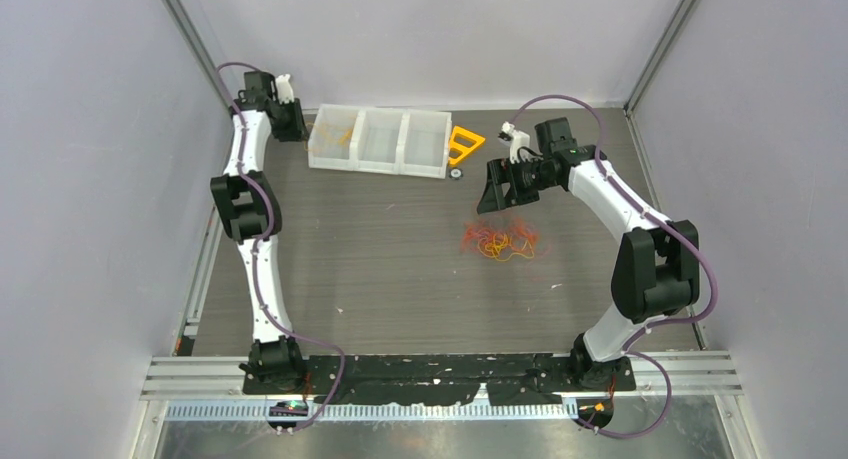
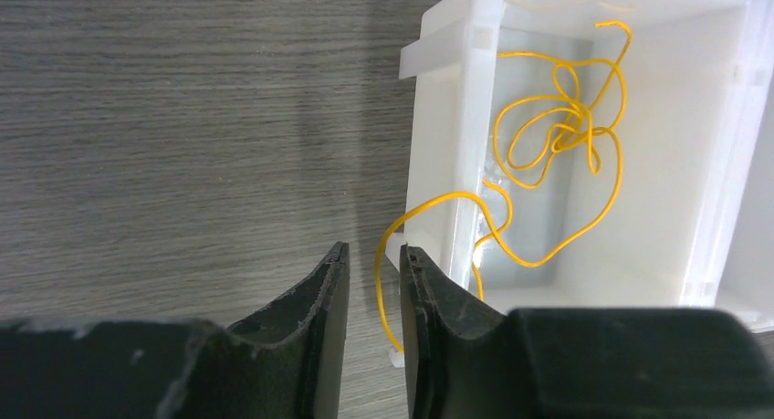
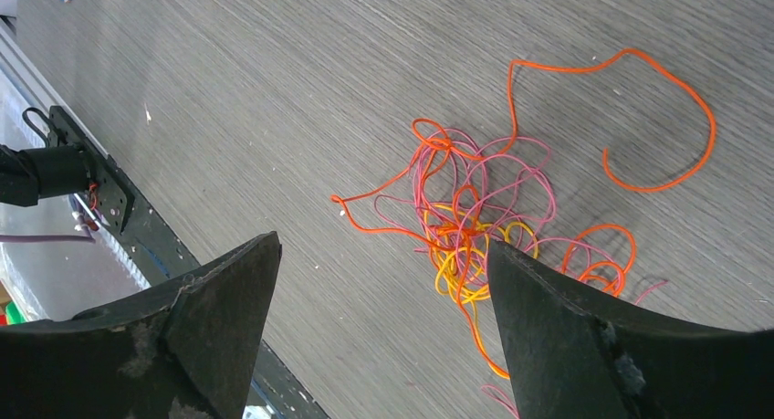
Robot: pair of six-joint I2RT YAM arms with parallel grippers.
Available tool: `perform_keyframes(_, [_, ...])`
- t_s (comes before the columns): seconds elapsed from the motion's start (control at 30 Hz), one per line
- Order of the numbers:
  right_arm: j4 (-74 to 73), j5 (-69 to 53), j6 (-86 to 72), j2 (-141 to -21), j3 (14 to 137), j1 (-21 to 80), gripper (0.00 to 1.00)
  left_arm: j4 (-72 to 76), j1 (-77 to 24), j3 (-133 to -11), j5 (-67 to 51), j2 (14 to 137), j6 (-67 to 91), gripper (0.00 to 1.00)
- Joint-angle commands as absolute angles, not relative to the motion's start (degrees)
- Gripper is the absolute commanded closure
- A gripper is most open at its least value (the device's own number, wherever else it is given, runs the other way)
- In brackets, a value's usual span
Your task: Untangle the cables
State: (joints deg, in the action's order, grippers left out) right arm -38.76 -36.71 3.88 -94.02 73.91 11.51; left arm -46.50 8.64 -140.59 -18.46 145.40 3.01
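Note:
The cables [image 1: 498,241] lie as a small clump of thin orange, yellow and pink strands on the table, right of centre. In the right wrist view the clump [image 3: 470,227] has one long orange strand curling away from it. My right gripper [image 1: 495,194] [image 3: 383,243] hangs over its far side, open wide, with nothing between the fingers. A separate yellow strand [image 2: 557,127] [image 1: 335,134] sits coiled in the left compartment of the white bin [image 2: 438,118]. One end drapes over the bin wall, hanging loose in the narrow gap of my left gripper [image 2: 374,252] [image 1: 300,129], unpinched.
The white three-compartment bin [image 1: 400,168] stands at the back of the table. An orange-yellow plastic triangle [image 1: 464,143] and a small round piece [image 1: 456,174] lie just right of it. The arm bases and a black rail run along the near edge.

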Motion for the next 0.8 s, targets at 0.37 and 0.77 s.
perform_keyframes(0.37, [-38.5,-37.3,2.8,-95.1,77.0,11.2,0.12,-37.7,10.2,-134.0,-20.3,136.8,4.1,1.0])
perform_keyframes(0.77, [-38.0,-39.2,2.1,-95.0,76.3,11.2,0.12,-33.5,3.3,-127.1,-17.6,128.2,-3.8,1.0])
